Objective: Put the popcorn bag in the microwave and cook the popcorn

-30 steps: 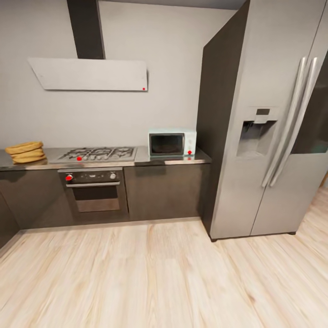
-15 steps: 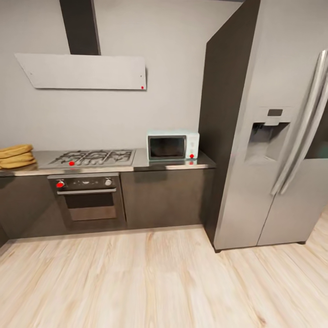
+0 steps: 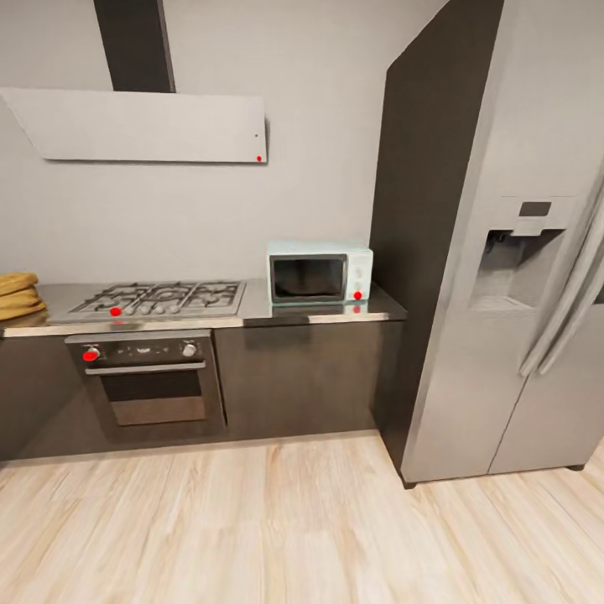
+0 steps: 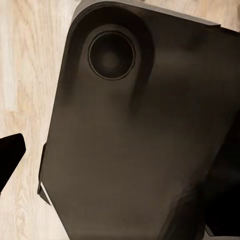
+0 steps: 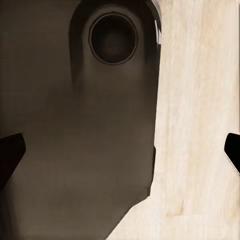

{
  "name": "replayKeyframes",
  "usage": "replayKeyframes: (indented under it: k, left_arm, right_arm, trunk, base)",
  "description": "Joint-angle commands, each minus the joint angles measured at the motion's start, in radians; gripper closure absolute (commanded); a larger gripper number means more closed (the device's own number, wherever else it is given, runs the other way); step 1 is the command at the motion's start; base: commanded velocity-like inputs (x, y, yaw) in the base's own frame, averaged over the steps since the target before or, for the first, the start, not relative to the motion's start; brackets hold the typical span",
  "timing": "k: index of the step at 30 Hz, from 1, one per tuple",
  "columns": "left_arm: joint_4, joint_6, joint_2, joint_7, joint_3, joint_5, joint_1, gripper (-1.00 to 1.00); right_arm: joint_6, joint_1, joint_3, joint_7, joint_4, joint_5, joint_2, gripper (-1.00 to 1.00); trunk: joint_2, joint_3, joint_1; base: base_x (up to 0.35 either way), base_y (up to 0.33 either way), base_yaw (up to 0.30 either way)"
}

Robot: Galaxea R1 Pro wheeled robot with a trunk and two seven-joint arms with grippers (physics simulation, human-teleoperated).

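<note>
The countertop (image 3: 319,312) is glossy grey, mirror-like under the microwave (image 3: 320,273) — a smooth pale mint shell with a dark glass door. Left of the microwave, the hob (image 3: 155,300) looks like brushed steel with dark grates, and the oven (image 3: 149,382) below it has a glossy dark front. The popcorn bag (image 3: 17,294), far left of the microwave, looks smooth, banana-like. The fridge (image 3: 512,252) is satin grey metal — the floor (image 3: 277,528) pale matt wood planks.

We can read no text, brand or number anywhere: the marking on the built-in oven's (image 3: 147,382) control panel is too blurred to make out, and the microwave (image 3: 320,273) shows no legible lettering.
</note>
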Motion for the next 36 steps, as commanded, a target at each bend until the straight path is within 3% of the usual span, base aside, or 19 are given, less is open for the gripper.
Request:
replayKeyframes:
  k: [1,17,28,36]
  left_arm:
    - [-0.001,0.000,-0.001,0.002,0.000,0.004,0.000,-1.00]
    - [-0.001,0.000,0.000,0.002,0.000,0.004,0.000,-1.00]
    - [-0.001,-0.003,-0.001,0.002,0.000,0.004,0.000,-1.00]
    - [-0.001,-0.012,-0.001,0.002,-0.001,0.003,0.000,-1.00]
  right_arm:
    - [-0.003,0.000,0.001,0.000,0.000,0.000,0.000,-1.00]
    - [-0.004,0.000,-0.001,0.000,0.000,-0.001,0.003,-1.00]
    - [-0.004,0.000,-0.001,0.000,0.000,-0.001,0.000,-1.00]
    - [-0.003,0.000,0.000,0.002,0.000,0.002,0.000,-1.00]
  trunk:
    - [0.000,-0.001,0.001]
    - [0.000,-0.001,0.001]
    - [0.000,-0.001,0.001]
    - [0.000,-0.001,0.001]
  base:
    - [0.336,0.000,0.000]
    - [0.336,0.000,0.000]
    - [0.336,0.000,0.211]
    - [0.336,0.000,0.023]
